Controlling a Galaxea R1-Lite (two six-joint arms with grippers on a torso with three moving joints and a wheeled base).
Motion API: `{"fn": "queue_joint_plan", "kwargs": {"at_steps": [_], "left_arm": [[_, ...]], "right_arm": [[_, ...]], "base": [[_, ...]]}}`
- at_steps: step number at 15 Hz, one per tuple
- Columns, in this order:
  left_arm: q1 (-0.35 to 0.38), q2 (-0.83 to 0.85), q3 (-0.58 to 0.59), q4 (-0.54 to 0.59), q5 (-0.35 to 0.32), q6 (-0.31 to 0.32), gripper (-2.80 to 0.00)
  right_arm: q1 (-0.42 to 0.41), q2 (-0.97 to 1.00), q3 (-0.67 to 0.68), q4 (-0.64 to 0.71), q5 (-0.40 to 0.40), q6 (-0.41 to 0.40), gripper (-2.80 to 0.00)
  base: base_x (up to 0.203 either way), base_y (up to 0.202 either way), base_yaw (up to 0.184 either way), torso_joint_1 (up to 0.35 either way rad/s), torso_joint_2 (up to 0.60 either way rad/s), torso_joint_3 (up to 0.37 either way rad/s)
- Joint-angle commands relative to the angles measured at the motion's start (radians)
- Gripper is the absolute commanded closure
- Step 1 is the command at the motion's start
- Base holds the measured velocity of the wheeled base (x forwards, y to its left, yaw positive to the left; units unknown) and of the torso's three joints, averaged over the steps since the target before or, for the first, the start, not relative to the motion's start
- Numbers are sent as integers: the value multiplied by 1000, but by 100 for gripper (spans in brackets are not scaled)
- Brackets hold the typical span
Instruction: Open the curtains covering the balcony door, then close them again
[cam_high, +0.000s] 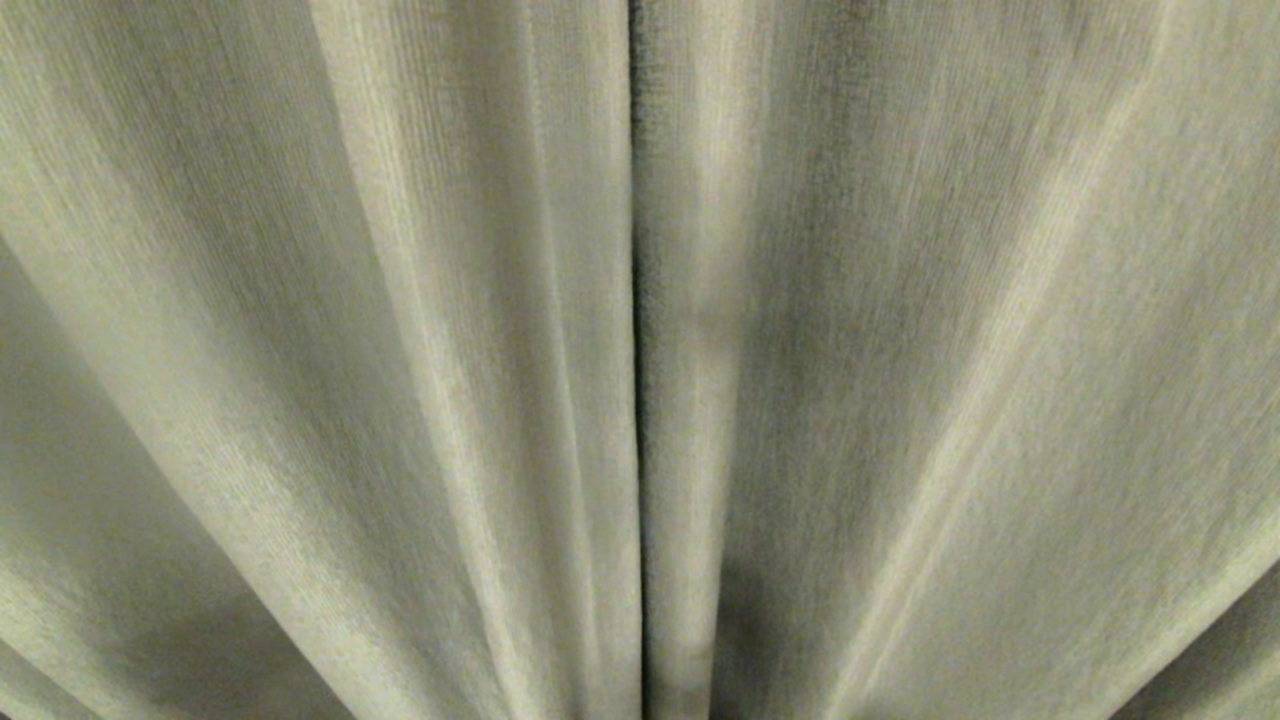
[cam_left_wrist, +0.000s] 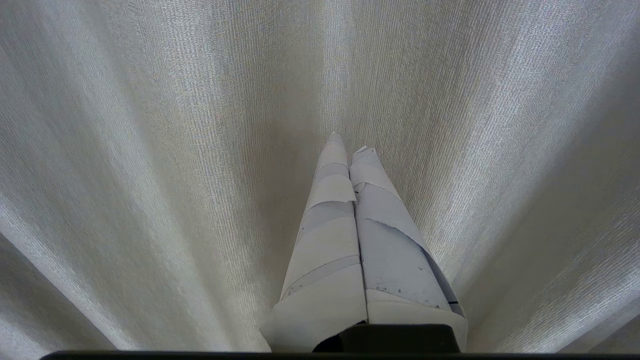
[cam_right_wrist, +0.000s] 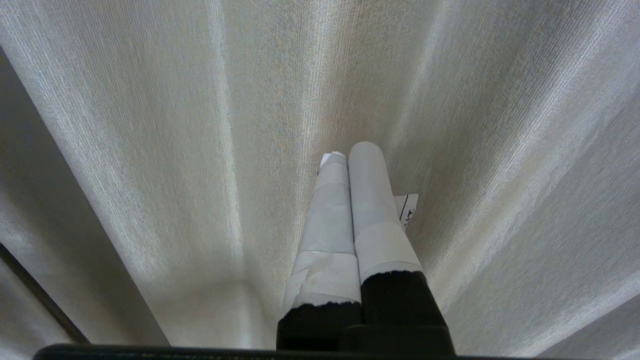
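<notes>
The cream curtains fill the head view, drawn together: the left panel (cam_high: 380, 360) and the right panel (cam_high: 900, 360) meet at a thin dark vertical seam (cam_high: 636, 330). The balcony door is hidden behind them. Neither arm shows in the head view. In the left wrist view my left gripper (cam_left_wrist: 348, 145), its fingers wrapped in white tape, is shut with nothing between them, pointing at pleated fabric (cam_left_wrist: 175, 150). In the right wrist view my right gripper (cam_right_wrist: 348, 151), also taped white, is shut and empty, facing the cloth (cam_right_wrist: 475, 125).
A dark narrow strip (cam_right_wrist: 40, 295) shows beside the curtain's edge in the right wrist view. Otherwise only pleated fabric surrounds both grippers.
</notes>
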Motion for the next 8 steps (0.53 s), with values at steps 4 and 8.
{"fn": "queue_joint_plan", "kwargs": {"at_steps": [4,8], "left_arm": [[0,0,0,-1,1,-1,0],[0,0,0,-1,1,-1,0]], "right_arm": [[0,0,0,0,-2,-3,0],[0,0,0,0,-1,31,0]], "base": [[0,0,0,0,0,0],[0,0,0,0,0,0]]}}
